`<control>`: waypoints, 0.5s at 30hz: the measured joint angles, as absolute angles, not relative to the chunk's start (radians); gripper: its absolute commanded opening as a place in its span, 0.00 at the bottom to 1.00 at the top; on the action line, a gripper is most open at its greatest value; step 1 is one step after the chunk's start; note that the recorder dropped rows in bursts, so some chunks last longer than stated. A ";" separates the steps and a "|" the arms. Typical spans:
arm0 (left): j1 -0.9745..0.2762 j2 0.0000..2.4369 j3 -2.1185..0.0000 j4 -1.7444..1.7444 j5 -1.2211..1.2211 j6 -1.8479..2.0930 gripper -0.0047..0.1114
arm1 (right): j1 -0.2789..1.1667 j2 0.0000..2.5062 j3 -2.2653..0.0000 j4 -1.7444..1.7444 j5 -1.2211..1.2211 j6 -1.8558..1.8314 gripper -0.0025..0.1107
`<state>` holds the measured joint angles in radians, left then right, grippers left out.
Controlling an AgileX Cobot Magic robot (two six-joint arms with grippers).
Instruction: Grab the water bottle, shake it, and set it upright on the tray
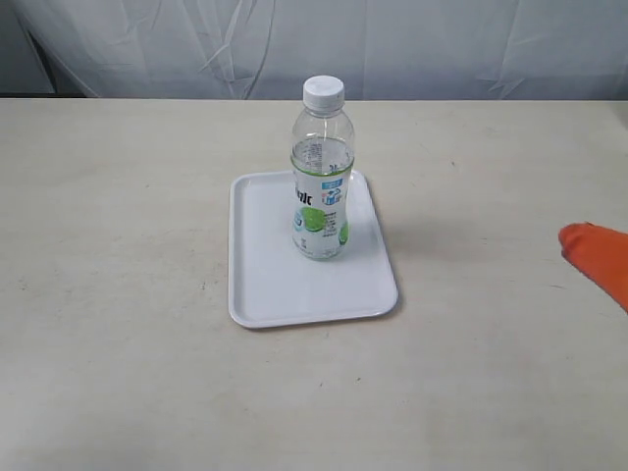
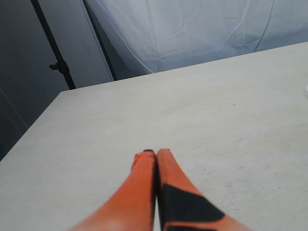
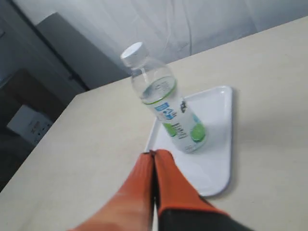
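The water bottle, clear with a white cap and a white-and-green label, stands upright on the white tray in the middle of the table. The right wrist view shows the same bottle standing on the tray, apart from my gripper. My right gripper is shut with nothing between its orange fingers; its tip shows at the right edge of the exterior view, well to the right of the tray. My left gripper is shut and empty over bare table, and it does not show in the exterior view.
The beige table stretches wide on both sides of the tray. A white cloth backdrop hangs behind the table's far edge. Dark panels stand past the table's edge in the left wrist view.
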<state>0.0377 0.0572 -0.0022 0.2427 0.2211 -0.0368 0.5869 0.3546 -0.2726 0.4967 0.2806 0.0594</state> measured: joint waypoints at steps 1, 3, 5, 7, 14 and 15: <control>0.038 0.057 -0.002 0.243 0.221 -0.037 0.04 | 0.546 0.304 -0.242 0.506 0.283 0.059 0.03; 0.038 0.057 -0.002 0.243 0.221 -0.037 0.04 | 0.498 0.235 -0.193 0.517 0.291 0.052 0.03; 0.038 0.057 -0.002 0.243 0.221 -0.037 0.04 | 0.445 0.153 -0.157 0.522 0.309 0.036 0.03; 0.038 0.057 -0.002 0.243 0.221 -0.037 0.04 | 0.397 0.081 -0.143 0.526 0.330 0.011 0.03; 0.038 0.057 -0.002 0.243 0.221 -0.037 0.04 | 0.201 0.007 -0.095 0.537 0.344 -0.166 0.03; 0.038 0.057 -0.002 0.243 0.221 -0.037 0.04 | 0.194 0.007 -0.087 0.542 0.335 -0.169 0.03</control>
<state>0.0377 0.0572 -0.0022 0.2427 0.2211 -0.0368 0.1935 0.0066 -0.0869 0.5420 0.3348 -0.1687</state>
